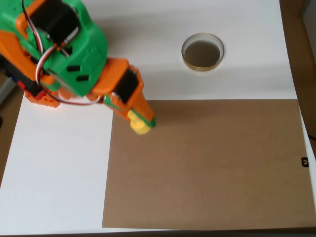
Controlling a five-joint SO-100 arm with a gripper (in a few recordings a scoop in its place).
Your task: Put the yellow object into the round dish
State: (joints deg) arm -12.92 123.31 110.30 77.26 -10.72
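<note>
From the overhead view I see my arm (64, 49), green and orange, reaching in from the upper left corner, with red, white and black wires looped over its back. The claw (142, 121) points down and to the right, its orange and green fingers narrowing to a tip just past the top left corner of the brown sheet (207, 163).

The yellow object (138, 124) sits right at the tip of the claw, touching the fingers, with its lower round edge poking out below them. The fingers look closed around it, so I read the claw as nearly shut with the yellow piece pinched in it. The piece is lifted, not resting on the sheet.

The dish (202, 52) lies up and to the right of the claw, well apart from it, standing alone on the white counter (59, 173). Its gold rim rings a dark bottom.

The brown sheet spreads from under the claw tip down and to the right, covering most of that part of the counter. At the far right edge, level with the lower sheet, there is a small black mark (304, 162).
</note>
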